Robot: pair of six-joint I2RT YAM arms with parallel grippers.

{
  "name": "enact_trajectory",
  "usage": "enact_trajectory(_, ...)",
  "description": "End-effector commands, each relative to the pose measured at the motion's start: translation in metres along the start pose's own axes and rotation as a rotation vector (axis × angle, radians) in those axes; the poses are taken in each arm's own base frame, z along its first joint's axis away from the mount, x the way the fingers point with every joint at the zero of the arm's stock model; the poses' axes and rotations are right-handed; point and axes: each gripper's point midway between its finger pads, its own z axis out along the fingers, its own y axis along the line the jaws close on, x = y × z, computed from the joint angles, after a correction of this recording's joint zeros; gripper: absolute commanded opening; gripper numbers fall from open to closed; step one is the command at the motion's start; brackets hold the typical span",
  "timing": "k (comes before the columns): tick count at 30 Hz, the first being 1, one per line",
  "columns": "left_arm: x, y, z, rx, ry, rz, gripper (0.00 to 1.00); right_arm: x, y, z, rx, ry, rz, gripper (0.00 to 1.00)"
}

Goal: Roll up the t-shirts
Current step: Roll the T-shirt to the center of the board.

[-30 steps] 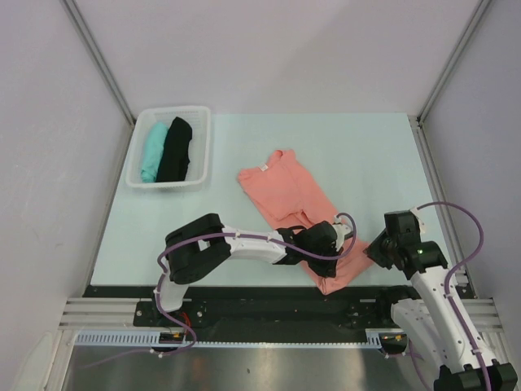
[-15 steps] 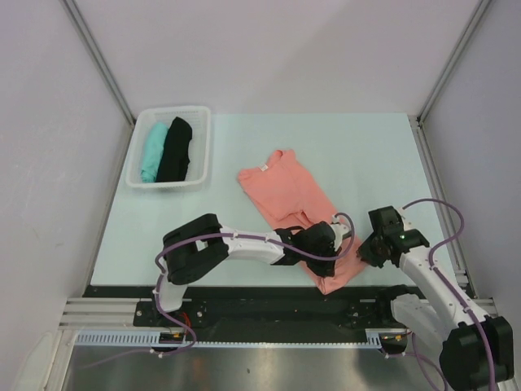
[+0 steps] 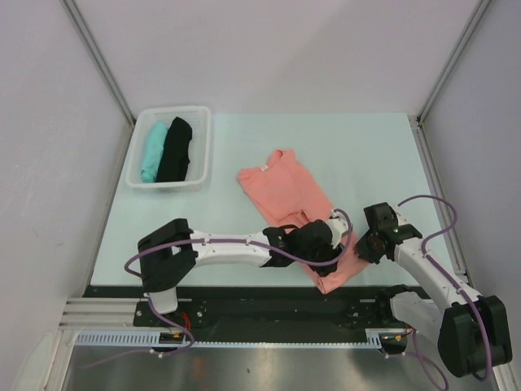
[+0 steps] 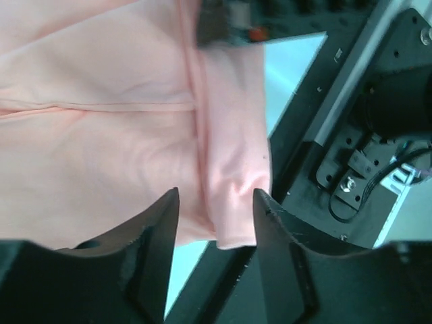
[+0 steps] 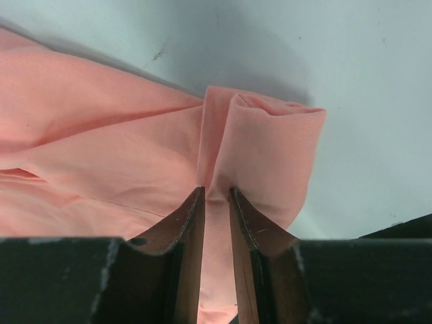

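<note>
Salmon-pink t-shirt (image 3: 285, 191): spread diagonally on table (image 3: 374, 155), hem at near edge toward right corner. Poised over folded hem with narrow right end effector (image 5: 216, 192); straddling hem with parted left end effector (image 4: 216, 197). Close left on matching fold, then roll evenly toward collar.

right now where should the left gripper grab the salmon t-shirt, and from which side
The doubled-over near hem of the salmon-pink t-shirt, beside where the right gripper is poised over it. Come straight down from above, where the open left gripper straddles it: that folded edge stands raised, while the rest lies flat.
</note>
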Motion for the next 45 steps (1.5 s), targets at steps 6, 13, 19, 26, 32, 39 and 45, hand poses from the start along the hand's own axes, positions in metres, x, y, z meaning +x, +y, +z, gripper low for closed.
enact_trajectory(6,0.014,-0.039,0.011,-0.065,-0.001,0.194,0.64,-0.007,0.003,0.006,0.011,-0.023,-0.009,0.26)
enact_trajectory(13,0.025,-0.043,0.026,-0.123,0.01,0.243,0.65,-0.005,0.006,0.009,0.013,-0.01,-0.015,0.27)
enact_trajectory(19,0.037,-0.026,0.031,-0.228,0.033,0.277,0.63,-0.006,0.007,0.009,0.007,-0.01,-0.013,0.27)
enact_trajectory(26,0.047,-0.013,0.033,-0.305,0.065,0.29,0.54,-0.006,0.009,0.011,0.002,-0.005,-0.018,0.27)
enact_trajectory(32,0.041,-0.012,0.029,-0.313,0.048,0.285,0.17,-0.016,0.022,0.001,-0.05,-0.03,-0.028,0.3)
enact_trajectory(39,0.042,-0.015,0.025,-0.176,0.064,0.165,0.0,-0.047,0.046,-0.03,-0.145,-0.11,-0.042,0.46)
enact_trajectory(45,0.032,-0.007,0.015,0.025,0.054,-0.054,0.0,-0.059,0.041,-0.052,-0.17,-0.153,-0.009,0.46)
